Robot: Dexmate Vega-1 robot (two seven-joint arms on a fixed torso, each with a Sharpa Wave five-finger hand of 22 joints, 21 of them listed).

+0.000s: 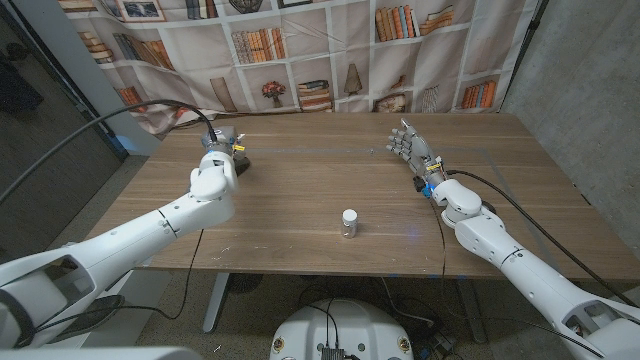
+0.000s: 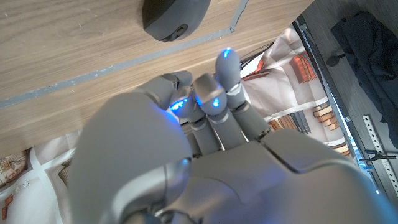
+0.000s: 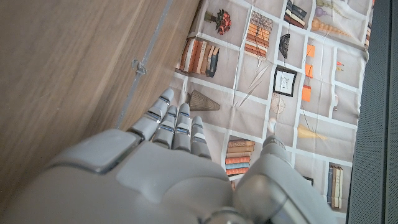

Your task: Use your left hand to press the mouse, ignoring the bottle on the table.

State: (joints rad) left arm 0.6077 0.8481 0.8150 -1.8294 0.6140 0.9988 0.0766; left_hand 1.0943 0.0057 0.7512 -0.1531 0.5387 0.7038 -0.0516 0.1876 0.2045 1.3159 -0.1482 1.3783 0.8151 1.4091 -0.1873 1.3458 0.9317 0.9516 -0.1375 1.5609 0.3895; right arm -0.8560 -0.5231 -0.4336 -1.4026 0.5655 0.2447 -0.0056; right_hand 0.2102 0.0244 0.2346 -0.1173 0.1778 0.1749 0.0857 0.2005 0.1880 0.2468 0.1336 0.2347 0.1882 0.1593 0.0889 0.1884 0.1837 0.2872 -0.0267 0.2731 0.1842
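Observation:
The dark mouse (image 2: 173,16) lies on the wooden table (image 1: 320,190) at the far left, just inside a line of grey tape (image 2: 93,73); in the head view the mouse (image 1: 242,158) peeks out beside my left hand (image 1: 222,148). In the left wrist view my left hand (image 2: 208,99) holds nothing. Its fingers (image 2: 227,62) reach toward the mouse with a gap of bare wood between them. My right hand (image 1: 408,146) stands at the far right of the table, fingers spread and empty; the right wrist view shows that hand (image 3: 174,127) over bare wood.
A small clear bottle (image 1: 349,222) with a white cap stands upright near the front middle of the table. A bookshelf-print curtain (image 1: 330,50) hangs behind the far edge. Cables run off both arms.

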